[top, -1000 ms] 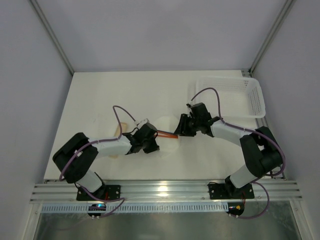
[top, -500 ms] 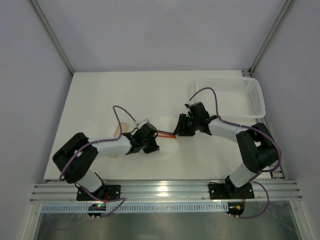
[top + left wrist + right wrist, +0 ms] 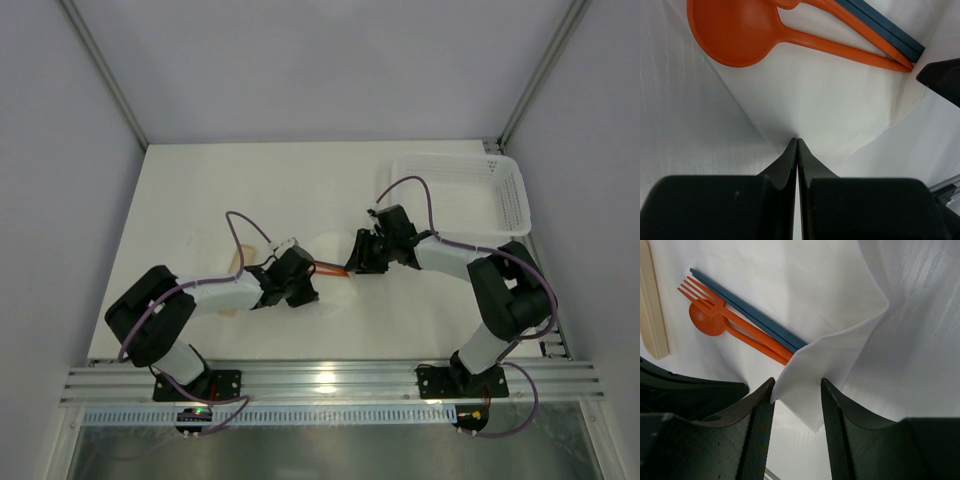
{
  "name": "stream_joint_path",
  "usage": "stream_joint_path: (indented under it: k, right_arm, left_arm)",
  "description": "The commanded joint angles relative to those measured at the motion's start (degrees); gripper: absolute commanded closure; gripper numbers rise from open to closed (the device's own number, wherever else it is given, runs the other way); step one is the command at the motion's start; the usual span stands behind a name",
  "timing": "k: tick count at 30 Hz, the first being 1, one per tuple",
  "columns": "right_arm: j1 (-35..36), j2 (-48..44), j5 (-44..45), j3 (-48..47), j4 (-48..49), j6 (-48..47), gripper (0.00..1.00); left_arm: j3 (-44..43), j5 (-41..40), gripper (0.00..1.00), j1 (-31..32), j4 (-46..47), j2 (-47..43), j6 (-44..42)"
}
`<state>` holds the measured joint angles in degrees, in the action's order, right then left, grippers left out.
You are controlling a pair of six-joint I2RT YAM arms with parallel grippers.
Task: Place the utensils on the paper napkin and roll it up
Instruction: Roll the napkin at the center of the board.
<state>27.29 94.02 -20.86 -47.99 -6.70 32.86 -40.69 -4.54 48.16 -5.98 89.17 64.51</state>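
Observation:
The white paper napkin (image 3: 840, 105) lies between my two grippers, with the utensils on it. They are an orange spoon (image 3: 735, 35), an orange fork (image 3: 702, 299) and dark blue sticks (image 3: 755, 321). The left gripper (image 3: 797, 140) is shut, its tips pinching a napkin corner near the spoon bowl. My right gripper (image 3: 797, 385) stands open by the handle ends. A raised napkin corner (image 3: 810, 370) hangs across its gap and brushes both fingers. From above, the orange handles (image 3: 335, 268) and the dark blue sticks show between the left gripper (image 3: 306, 287) and the right gripper (image 3: 358, 258).
A white perforated basket (image 3: 520, 195) stands at the back right. A short beige piece (image 3: 237, 258) lies left of the left gripper and shows again as the beige piece (image 3: 652, 305). The two grippers are close together over the napkin.
The right gripper has crept slightly left toward the utensils. The left arm has not moved, and both jaws stand as before.

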Motion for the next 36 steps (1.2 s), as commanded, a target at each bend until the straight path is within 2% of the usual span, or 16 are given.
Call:
stream_joint_path:
  k: [1, 14, 36]
  right_arm:
    - [0.4, 0.73, -1.11, -1.85, 2.74, -0.87, 0.55]
    - [0.4, -0.23, -3.83, 0.0, 6.26, 1.06, 0.58]
    - [-0.74, -2.79, -4.89, 2.02, 10.39, 3.96, 0.53]
  left_arm:
    - [-0.45, -1.44, 1.0, 0.35, -2.37, -0.92, 0.0]
    - [-0.27, -1.53, 1.0, 0.35, -2.81, -1.71, -0.26]
    - [-0.45, -1.44, 1.0, 0.35, -2.9, -1.45, -0.35]
